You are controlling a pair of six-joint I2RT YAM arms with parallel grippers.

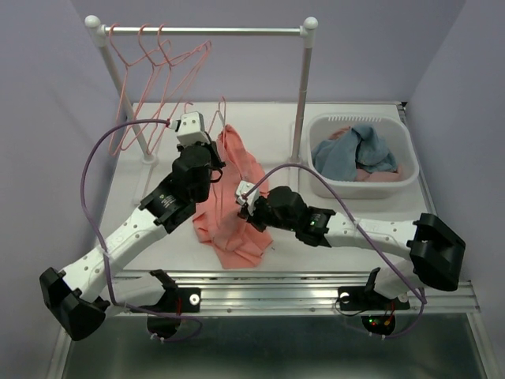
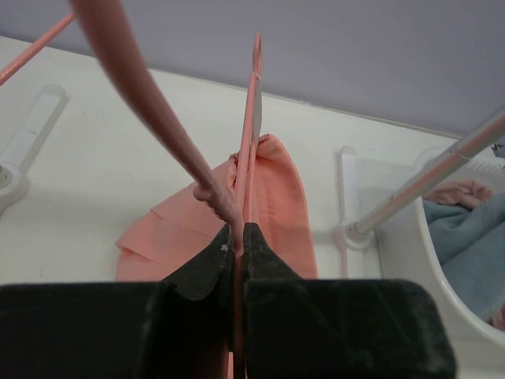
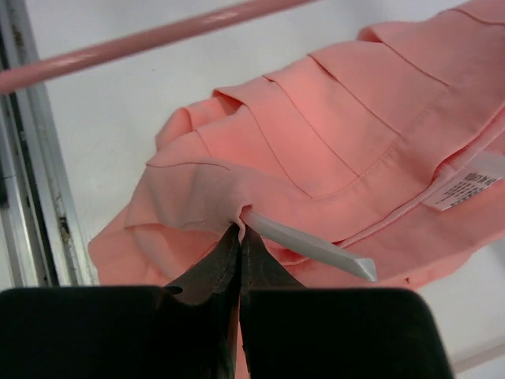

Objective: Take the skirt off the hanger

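Observation:
A salmon-pink pleated skirt [image 1: 233, 207] lies draped on the white table, its top still on a pink wire hanger [image 1: 222, 126]. My left gripper [image 1: 211, 158] is shut on the hanger's wire near the neck; in the left wrist view the wire [image 2: 246, 150] runs up from between the jaws [image 2: 237, 235], with the skirt [image 2: 276, 205] beyond. My right gripper [image 1: 246, 207] is shut on a fold of the skirt's fabric [image 3: 237, 201], beside a white ribbon loop [image 3: 312, 243]. A white label [image 3: 467, 189] shows on the skirt.
A clothes rack [image 1: 205, 31] with several empty pink hangers [image 1: 150, 79] stands at the back. Its right post [image 1: 302, 103] rises beside a white laundry basket [image 1: 402, 185] holding blue and pink clothes. A metal rail [image 1: 316, 284] runs along the near edge.

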